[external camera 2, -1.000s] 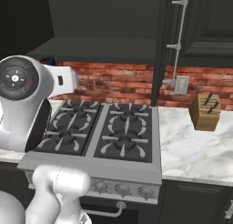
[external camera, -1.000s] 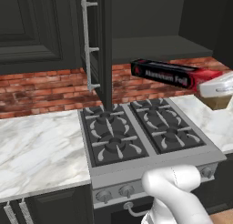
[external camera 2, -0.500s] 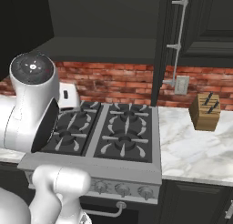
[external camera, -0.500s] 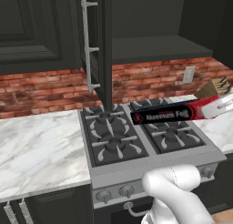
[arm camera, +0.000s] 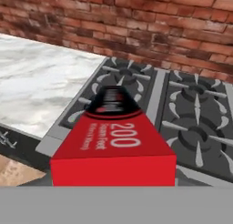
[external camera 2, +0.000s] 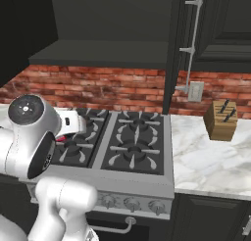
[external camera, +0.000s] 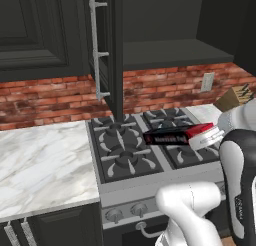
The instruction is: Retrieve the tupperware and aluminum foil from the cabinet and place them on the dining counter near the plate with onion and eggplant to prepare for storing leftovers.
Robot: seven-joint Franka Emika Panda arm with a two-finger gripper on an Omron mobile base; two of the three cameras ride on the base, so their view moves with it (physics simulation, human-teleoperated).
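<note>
Gripper (external camera: 209,138), at the right middle of the left base view, is closed around the red end of the long narrow black aluminum foil box (external camera: 172,136), holding it level above the black gas stove (external camera: 135,150). From the hand camera the foil box (arm camera: 113,141) fills the lower centre, red end nearest, above the burners. Dark upper cabinet (external camera: 60,35) with its silver bar handle (external camera: 97,50) stands open at upper left. Wooden knife block (external camera 2: 221,120) sits on the marble counter (external camera 2: 211,161), right middle of the right base view.

Matt black-red aluminum foil (external camera: 177,136) box; veined marble counter (external camera: 42,165); rough brick wall (external camera: 50,97)
</note>
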